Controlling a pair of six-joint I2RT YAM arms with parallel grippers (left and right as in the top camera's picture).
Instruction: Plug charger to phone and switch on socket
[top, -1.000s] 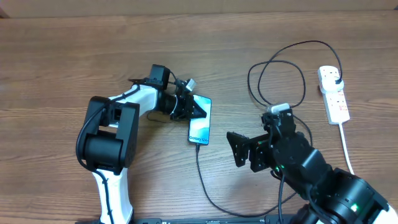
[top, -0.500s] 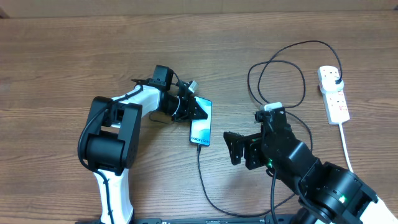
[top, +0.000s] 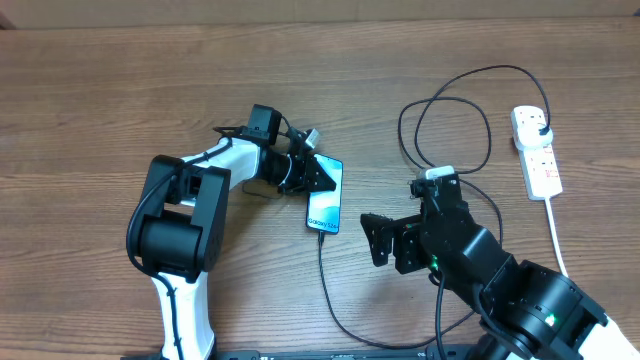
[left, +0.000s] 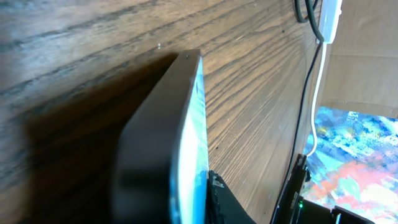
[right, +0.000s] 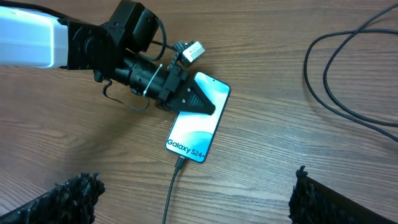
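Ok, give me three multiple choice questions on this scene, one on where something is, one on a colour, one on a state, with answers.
1. Where is the socket on the table? A right side B left edge C centre
2. What colour is the screen of the phone? A red B light blue C green
3. How is the right gripper? A open, empty B shut on the phone C out of view
Answers: 1 A, it lies by the right edge in the overhead view. 2 B, the lit screen is light blue. 3 A, its fingers stand wide apart, holding nothing.
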